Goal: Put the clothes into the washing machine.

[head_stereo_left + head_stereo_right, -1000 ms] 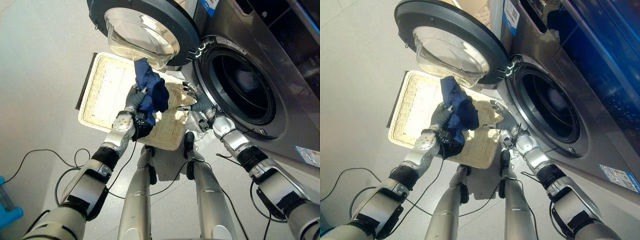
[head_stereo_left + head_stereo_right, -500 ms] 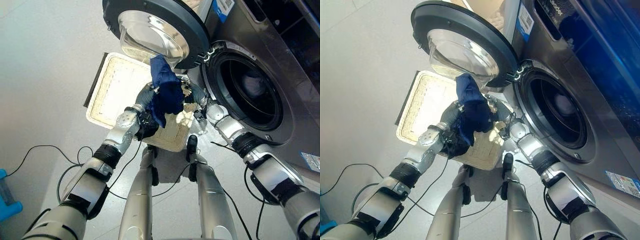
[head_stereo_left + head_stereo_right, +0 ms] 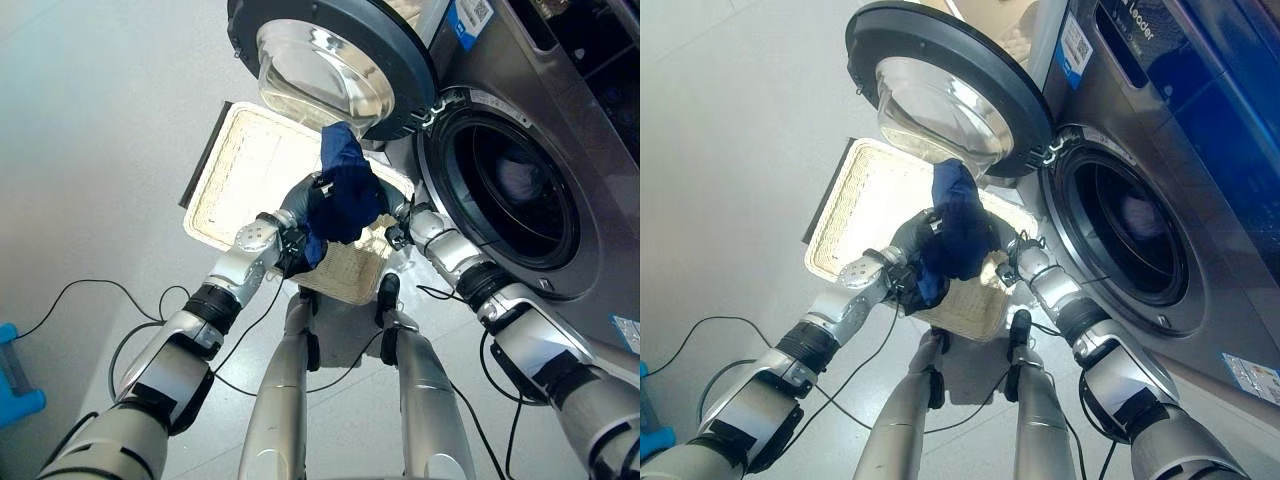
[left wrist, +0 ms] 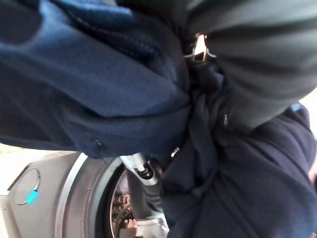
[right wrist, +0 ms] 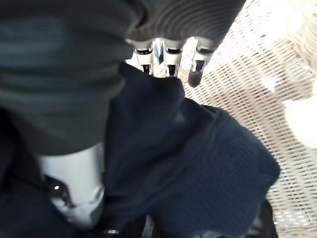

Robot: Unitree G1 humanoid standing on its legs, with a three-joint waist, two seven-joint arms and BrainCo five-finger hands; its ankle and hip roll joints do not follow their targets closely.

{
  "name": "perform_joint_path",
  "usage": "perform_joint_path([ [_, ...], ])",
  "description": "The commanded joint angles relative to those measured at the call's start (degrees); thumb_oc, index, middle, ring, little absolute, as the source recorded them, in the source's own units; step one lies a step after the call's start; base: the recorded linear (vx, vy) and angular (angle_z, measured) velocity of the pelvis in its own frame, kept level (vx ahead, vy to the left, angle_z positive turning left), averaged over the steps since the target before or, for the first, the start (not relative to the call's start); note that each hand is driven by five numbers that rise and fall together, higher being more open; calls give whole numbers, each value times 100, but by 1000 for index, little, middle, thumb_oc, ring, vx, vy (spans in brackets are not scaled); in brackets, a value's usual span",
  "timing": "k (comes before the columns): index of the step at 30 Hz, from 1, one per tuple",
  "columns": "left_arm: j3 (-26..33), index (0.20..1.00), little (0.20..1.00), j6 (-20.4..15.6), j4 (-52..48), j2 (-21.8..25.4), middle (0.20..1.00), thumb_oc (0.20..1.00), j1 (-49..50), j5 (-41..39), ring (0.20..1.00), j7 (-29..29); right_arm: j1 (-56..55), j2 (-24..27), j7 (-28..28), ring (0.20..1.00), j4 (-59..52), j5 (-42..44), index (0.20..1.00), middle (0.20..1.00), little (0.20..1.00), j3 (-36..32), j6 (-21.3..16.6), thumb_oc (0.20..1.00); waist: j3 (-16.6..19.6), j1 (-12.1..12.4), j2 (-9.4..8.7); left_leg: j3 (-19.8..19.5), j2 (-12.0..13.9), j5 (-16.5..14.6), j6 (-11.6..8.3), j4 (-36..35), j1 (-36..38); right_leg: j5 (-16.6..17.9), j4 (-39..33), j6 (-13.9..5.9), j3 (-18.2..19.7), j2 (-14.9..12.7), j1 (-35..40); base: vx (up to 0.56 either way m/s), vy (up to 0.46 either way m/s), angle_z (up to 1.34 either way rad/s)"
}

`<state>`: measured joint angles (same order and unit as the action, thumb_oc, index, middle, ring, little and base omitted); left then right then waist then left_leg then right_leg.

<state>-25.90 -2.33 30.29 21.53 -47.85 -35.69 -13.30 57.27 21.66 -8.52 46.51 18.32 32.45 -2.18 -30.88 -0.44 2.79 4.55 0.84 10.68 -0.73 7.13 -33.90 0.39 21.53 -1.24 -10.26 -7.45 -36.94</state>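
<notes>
Floor (image 3: 90, 150): pale grey, smooth. Blue object (image 3: 15, 385) at its near left edge.

Washer (image 3: 590, 130): grey front-loader, far right. Door (image 3: 330, 55) swung open to the left, glass bowl facing down; some laundry visible inside the drum (image 3: 520, 185).

Basket (image 3: 240, 170): shallow, pale wicker, on the floor under the door, left of the drum.

Garment (image 3: 345, 190): dark blue, bunched, held above the basket's right end.

Left hand (image 3: 295, 215): fingers curled round the garment.

Right hand (image 3: 1005, 262): against the garment from the right; whether it grips cannot be told.
</notes>
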Motion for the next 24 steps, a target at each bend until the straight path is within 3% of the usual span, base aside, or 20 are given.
perform_joint_path([
  [1, -225, 200, 200, -220, -654, -497, 200, 200, -529, -106, 200, -405, 429, -231, -592, 1000, -192, 430, 1000, 1000, 1000, 113, -254, 1000, 108, 189, 130, 187, -348, -719, -179, 374, 60, 111, -164, -464, -179, 116, 6, 0, 0, 0],
  [6, -269, 200, 200, -185, -592, -544, 200, 200, -637, -166, 200, -571, 403, -318, -1043, 1000, -177, 1169, 1000, 1000, 1000, 62, -382, 1000, 108, 183, 113, 188, -349, -700, -185, 360, 68, 124, -178, -458, -168, 122, 8, 0, 0, 0],
  [7, -273, 200, 200, -208, -557, -565, 200, 200, -639, -148, 200, -578, 376, -345, -1120, 859, -181, 1420, 859, 859, 859, 29, -418, 859, 108, 180, 110, 186, -353, -697, -186, 359, 68, 124, -176, -458, -164, 130, 7, 0, 0, 0],
  [8, -279, 200, 200, -208, -528, -577, 200, 200, -664, -138, 200, -573, 330, -384, -1235, 235, -224, 1853, 235, 235, 235, -63, -453, 235, 108, 169, 98, 191, -355, -695, -190, 357, 74, 126, -188, -461, -165, 138, 19, 0, 0, 0],
  [9, -275, 200, 200, -207, -523, -574, 200, 200, -684, -141, 200, -574, 342, -386, -1271, 200, -230, 1918, 200, 200, 200, -77, -451, 200, 108, 170, 99, 191, -352, -677, -190, 357, 47, 151, -203, -457, -165, 144, -2, 0, 0, 0],
  [13, -262, 200, 200, -260, -463, -576, 200, 200, -616, -54, 200, -531, 73, -532, -1720, 200, -422, 3025, 200, 200, 200, -385, -643, 200, 108, 131, 85, 180, -363, -710, -204, 364, 67, 113, -195, -466, -167, 146, 18, 0, 0, 0],
  [16, -258, 200, 200, -259, -461, -572, 200, 200, -634, -55, 200, -531, 91, -529, -1720, 200, -421, 3025, 200, 200, 200, -386, -642, 200, 108, 134, 87, 181, -359, -690, -203, 362, 40, 139, -209, -462, -168, 150, -4, 0, 0, 0],
  [18, -207, 200, 200, -284, -439, -589, 200, 200, -549, 60, 200, -396, -115, -653, -1776, 200, -679, 3434, 200, 200, 200, -579, -845, 200, 108, 90, 75, 198, -359, -717, -223, 363, 56, 112, -218, -474, -179, 145, 19, 0, 0, 0],
  [24, -187, 200, 200, -278, -334, -581, 200, 200, -538, 101, 200, -393, -156, -663, -1598, 200, -753, 3461, 200, 200, 200, -667, -1086, 200, 108, 60, 64, 239, -329, -718, -235, 349, 47, 116, -239, -477, -185, 146, 13, 0, 0, 0],
])
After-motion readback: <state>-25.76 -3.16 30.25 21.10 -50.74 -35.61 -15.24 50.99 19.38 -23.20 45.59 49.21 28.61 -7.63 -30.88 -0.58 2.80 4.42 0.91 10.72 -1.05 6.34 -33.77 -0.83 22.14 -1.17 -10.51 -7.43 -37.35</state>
